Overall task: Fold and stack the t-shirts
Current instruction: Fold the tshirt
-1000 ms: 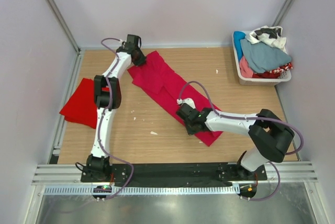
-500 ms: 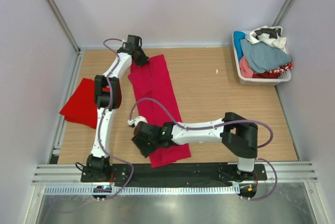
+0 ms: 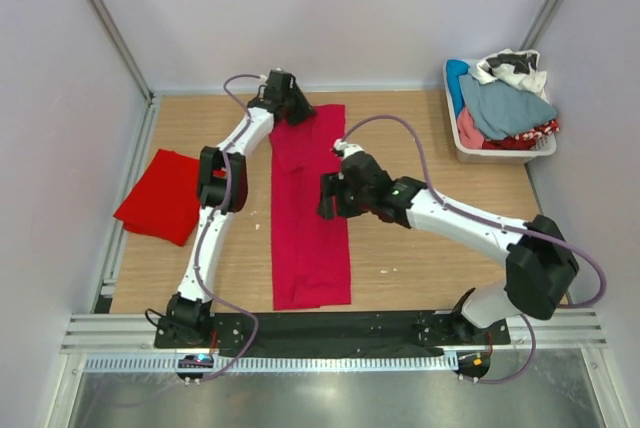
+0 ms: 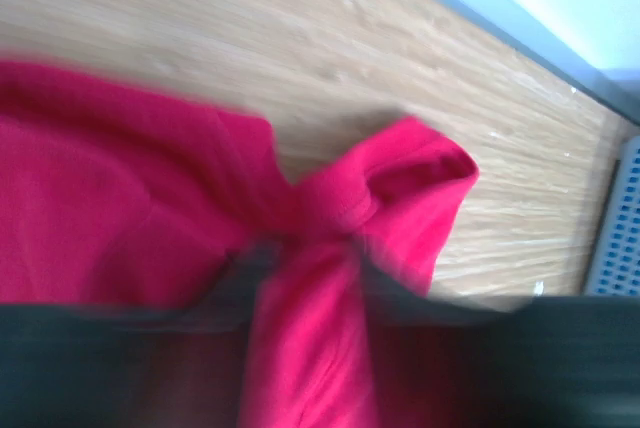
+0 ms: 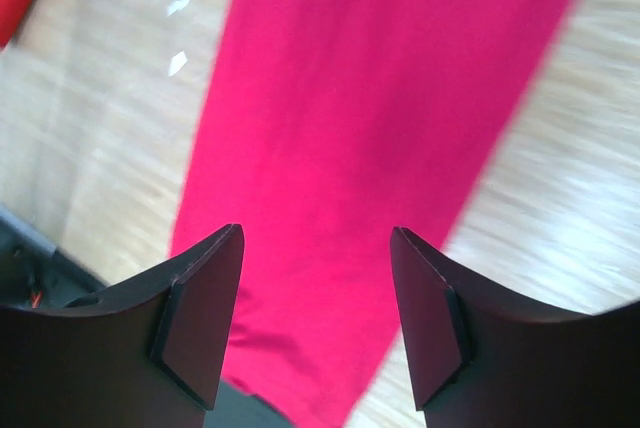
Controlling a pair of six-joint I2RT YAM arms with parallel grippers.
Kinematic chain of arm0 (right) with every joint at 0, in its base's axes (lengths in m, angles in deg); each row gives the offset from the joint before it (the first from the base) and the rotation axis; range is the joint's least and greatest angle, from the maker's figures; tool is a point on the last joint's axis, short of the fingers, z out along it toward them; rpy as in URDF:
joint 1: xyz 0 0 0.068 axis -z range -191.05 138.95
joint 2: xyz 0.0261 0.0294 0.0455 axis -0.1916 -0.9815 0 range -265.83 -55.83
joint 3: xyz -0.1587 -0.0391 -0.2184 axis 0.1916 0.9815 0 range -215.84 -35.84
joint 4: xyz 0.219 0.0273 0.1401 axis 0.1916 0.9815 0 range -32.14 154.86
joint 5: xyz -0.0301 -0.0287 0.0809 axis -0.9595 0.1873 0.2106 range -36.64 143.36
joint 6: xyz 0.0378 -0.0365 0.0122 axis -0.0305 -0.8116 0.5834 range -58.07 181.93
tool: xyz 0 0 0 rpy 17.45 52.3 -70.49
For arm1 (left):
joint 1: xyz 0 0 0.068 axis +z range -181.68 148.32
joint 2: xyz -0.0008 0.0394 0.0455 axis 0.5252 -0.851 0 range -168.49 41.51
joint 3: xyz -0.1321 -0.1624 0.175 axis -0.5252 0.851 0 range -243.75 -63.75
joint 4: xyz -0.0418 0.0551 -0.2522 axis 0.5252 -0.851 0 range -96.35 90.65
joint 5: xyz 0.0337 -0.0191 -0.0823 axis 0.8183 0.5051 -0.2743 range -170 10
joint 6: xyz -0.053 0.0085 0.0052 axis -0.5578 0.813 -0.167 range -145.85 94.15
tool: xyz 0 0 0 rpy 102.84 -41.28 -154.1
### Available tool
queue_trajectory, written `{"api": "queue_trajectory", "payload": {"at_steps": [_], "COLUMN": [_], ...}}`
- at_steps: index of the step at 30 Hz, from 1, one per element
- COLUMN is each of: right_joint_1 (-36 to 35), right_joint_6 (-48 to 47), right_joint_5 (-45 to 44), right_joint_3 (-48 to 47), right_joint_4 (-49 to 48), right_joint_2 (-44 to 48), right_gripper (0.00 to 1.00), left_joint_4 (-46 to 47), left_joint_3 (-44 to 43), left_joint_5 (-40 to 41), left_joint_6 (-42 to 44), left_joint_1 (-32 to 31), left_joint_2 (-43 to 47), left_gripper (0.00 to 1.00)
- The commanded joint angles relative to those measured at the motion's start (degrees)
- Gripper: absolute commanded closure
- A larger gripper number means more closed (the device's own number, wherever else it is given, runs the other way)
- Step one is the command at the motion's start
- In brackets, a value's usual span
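The crimson t-shirt (image 3: 311, 248) lies as a long narrow strip from the back of the table to its front edge. My left gripper (image 3: 296, 112) is at the strip's far end. In the blurred left wrist view the crimson t-shirt (image 4: 100, 188) bunches up, and a band of it runs between the parted jaws of the left gripper (image 4: 305, 273). My right gripper (image 3: 329, 199) hovers over the middle of the strip. It stands open (image 5: 318, 248) above the crimson t-shirt (image 5: 380, 98), with nothing between its fingers (image 5: 205, 318). The scarlet t-shirt (image 3: 160, 198) lies folded at the left edge.
A white basket (image 3: 500, 154) heaped with mixed clothes stands at the back right corner. Grey walls and metal posts close in the table on three sides. A black rail (image 3: 330, 326) with both arm bases runs along the front edge.
The right arm swung from the front left to the table's middle and let the shirt go. The left gripper shifted right along the back and opened. The crimson shirt now lies straight.
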Motion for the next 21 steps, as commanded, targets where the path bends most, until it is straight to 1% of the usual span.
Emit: {"api": "queue_trajectory", "payload": {"at_steps": [1,3,4,6,7,9,10,11,12,13,14,16,17,18,19,20,21], "right_joint_1": [3.11,5.14,7.24,9.27,11.20,13.14,13.93,15.51,16.13,16.66,17.97,19.65,20.61,22.80,23.78,25.09,26.84], "right_joint_6": [1.13,0.78,0.78,0.78,1.04,2.18,2.62,2.97,3.41,3.50,3.59,4.12,4.30,4.82,6.13,7.01,7.98], "right_joint_5": [0.58,1.81,2.42,3.83,4.36,6.02,7.60,8.22,8.66,9.80,10.24,11.56,13.83,14.98,16.13,18.84,20.08], "right_joint_3": [4.28,5.17,5.44,6.40,7.19,7.90,8.08,8.25,8.17,7.38,6.76,5.45,3.96,3.08,2.37,0.62,-0.35], "right_joint_4": [-2.65,-3.27,-3.62,-5.80,-6.86,-10.28,-11.52,-12.66,-14.15,-14.69,-15.13,-16.53,-17.24,-18.64,-19.35,-20.92,-22.76], "right_joint_2": [5.02,5.29,5.12,4.41,3.46,2.48,1.26,0.64,-0.41,-2.16,-3.40,-5.68,-7.17,-9.89,-11.65,-13.15,-16.82], "right_gripper": [0.33,0.32,0.32,0.32,0.34,0.35,0.37,0.37,0.37,0.38,0.38,0.39,0.40,0.40,0.41,0.40,0.41], "left_joint_4": [3.06,0.25,-0.19,-0.37,-0.37,-0.81,-1.25,-3.08,-3.97,-4.24,-4.24,-3.98,-3.63,-3.54,-3.45,-2.84,-2.23], "left_joint_3": [-3.42,-2.29,-0.89,5.26,9.54,14.05,16.16,20.79,23.53,30.17,33.63,40.66,47.05,50.16,56.20,59.21,62.29], "left_joint_5": [0.27,2.98,3.61,4.75,5.28,7.12,10.43,12.21,14.23,17.73,18.98,21.36,21.89,21.37,20.93,18.58,17.34], "left_joint_6": [-2.07,1.01,2.33,5.59,6.55,9.79,11.21,12.09,12.54,12.45,12.45,11.93,11.66,11.40,10.35,9.82,9.38], "left_joint_1": [-1.05,-0.96,-0.78,-0.34,0.18,0.36,0.36,0.36,0.27,0.27,0.19,0.27,0.19,0.27,0.27,0.27,0.19], "left_joint_2": [0.40,2.86,7.05,11.98,16.88,22.88,25.61,32.34,35.45,39.39,45.87,52.50,55.05,60.30,62.35,64.64,67.97], "left_gripper": [0.42,0.13,0.01,0.00,0.00,0.00,0.01,0.00,0.00,0.00,0.00,0.00,0.00,0.00,0.00,0.00,0.00]}}
